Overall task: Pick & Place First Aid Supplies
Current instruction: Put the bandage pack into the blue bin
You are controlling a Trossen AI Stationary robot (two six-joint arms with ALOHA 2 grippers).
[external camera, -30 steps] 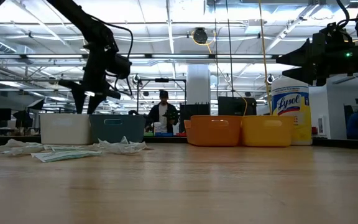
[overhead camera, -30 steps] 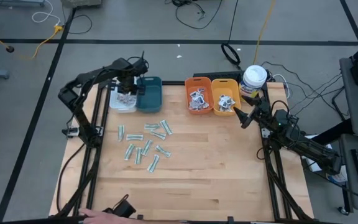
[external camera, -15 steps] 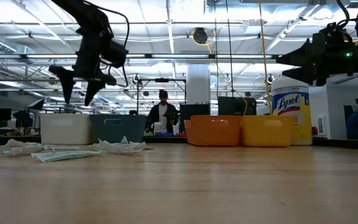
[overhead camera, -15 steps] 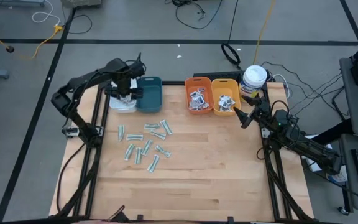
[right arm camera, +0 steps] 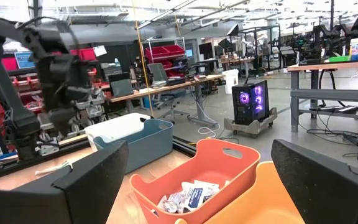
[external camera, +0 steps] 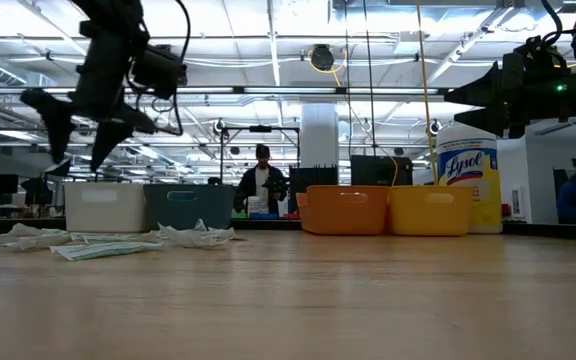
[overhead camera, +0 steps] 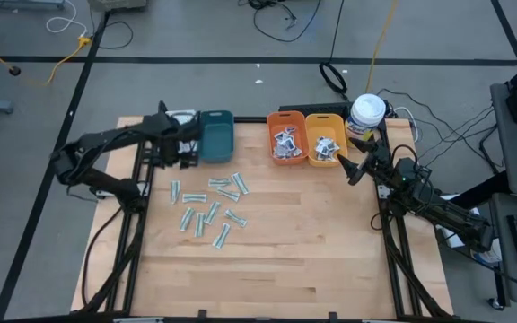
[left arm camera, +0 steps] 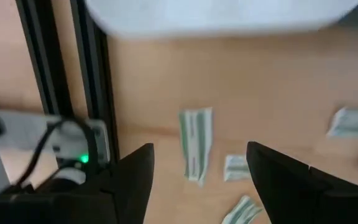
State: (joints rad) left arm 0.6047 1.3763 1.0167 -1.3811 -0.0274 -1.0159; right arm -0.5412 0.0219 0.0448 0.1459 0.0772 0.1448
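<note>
Left wrist view: the left claw (left arm camera: 197, 180) is seen spread and empty above pale-green strips (left arm camera: 195, 144); overlapping strips could be gripped together if lowered carelessly

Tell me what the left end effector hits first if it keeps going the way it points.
Probably the pale-green strip on the table: the left end effector, fingers open and empty, frames that strip in its wrist view. Depth is unclear, though; it hangs well above the wood.
</note>
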